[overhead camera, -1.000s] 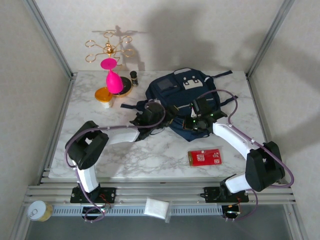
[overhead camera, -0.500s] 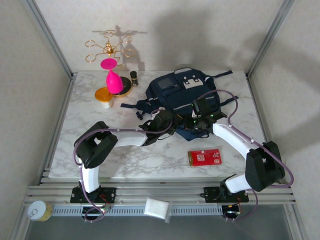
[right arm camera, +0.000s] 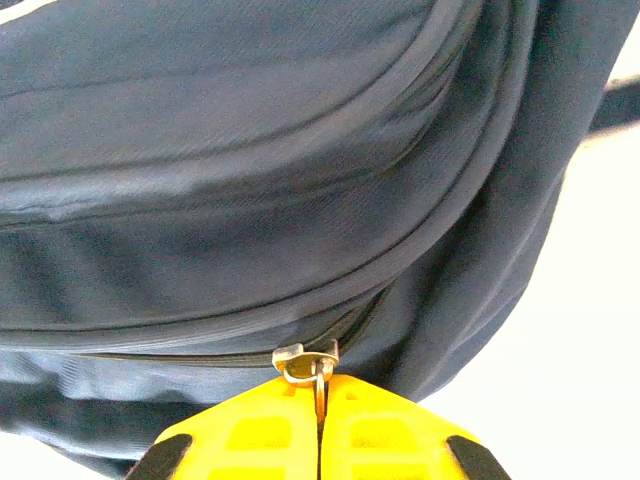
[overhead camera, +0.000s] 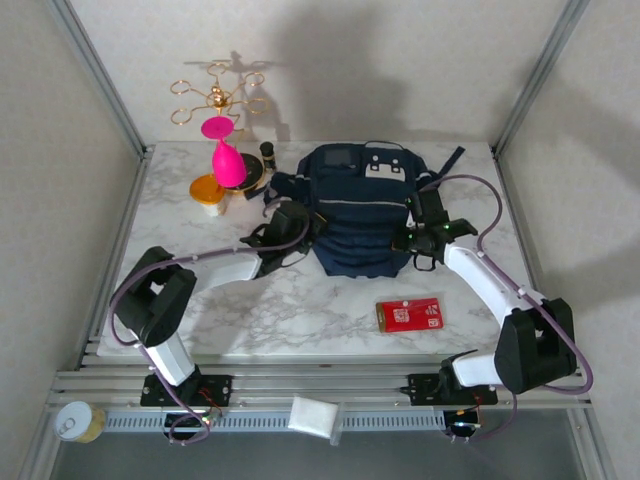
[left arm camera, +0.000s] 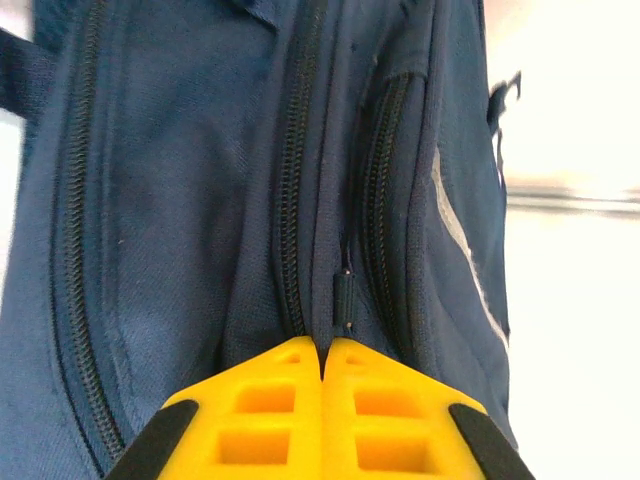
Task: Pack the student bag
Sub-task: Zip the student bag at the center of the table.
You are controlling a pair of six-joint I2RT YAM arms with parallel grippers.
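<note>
The student bag (overhead camera: 360,215), navy with thin light stripes, lies spread out at the middle back of the table. My left gripper (overhead camera: 291,221) is at its left side. In the left wrist view this gripper (left arm camera: 323,345) is shut, pinching a ridge of the bag's fabric (left arm camera: 180,200) between two zippers, right below a dark zipper pull (left arm camera: 343,297). My right gripper (overhead camera: 421,236) is at the bag's right side. In the right wrist view it (right arm camera: 320,385) is shut on a metal zipper pull (right arm camera: 308,362) of the bag (right arm camera: 250,150).
A red flat packet (overhead camera: 409,314) lies on the marble near the front right. At the back left stand a pink goblet (overhead camera: 226,158), an orange lid (overhead camera: 207,189), a small dark bottle (overhead camera: 267,152) and a gold rack (overhead camera: 215,93).
The left gripper has closed on the bag and pulled left; the right one has pulled right and back. The bag, crumpled before, now lies stretched wide between them.
</note>
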